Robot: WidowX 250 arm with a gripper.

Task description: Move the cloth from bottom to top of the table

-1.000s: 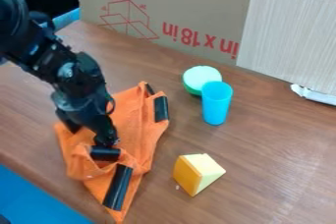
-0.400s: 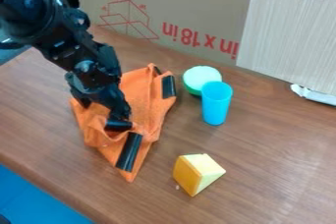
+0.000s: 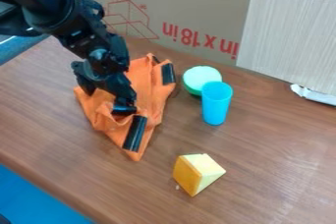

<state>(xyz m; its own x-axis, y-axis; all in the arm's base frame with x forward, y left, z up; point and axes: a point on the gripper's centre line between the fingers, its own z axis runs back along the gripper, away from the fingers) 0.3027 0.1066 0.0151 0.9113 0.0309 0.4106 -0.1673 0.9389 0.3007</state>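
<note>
The black pincer (image 3: pixel 114 96) hangs left of centre in the frame, its lower end down on the orange cloth (image 3: pixel 150 81). It appears to touch the fabric near a short black strip (image 3: pixel 123 109), but it is wide open, not clenched on a fold.

The cloth lies rumpled on the table (image 3: pixel 263 154) in the left-centre of the frame, its narrow tip pointing down. Its upper part reaches toward the cardboard (image 3: pixel 197 2), so the move looks well along, with perhaps a short push or drag left.

If the pincer merely presses, the fabric could slip away or bunch up as the arm moves. The cloth's right edge lies near the pale green round thing (image 3: pixel 201 78) and the upright blue cup (image 3: pixel 216 102); a drift to the right could nudge the one or tip the other. The yellow wedge (image 3: pixel 197 173), lower and right of centre, stands apart and seems at little risk.
</note>
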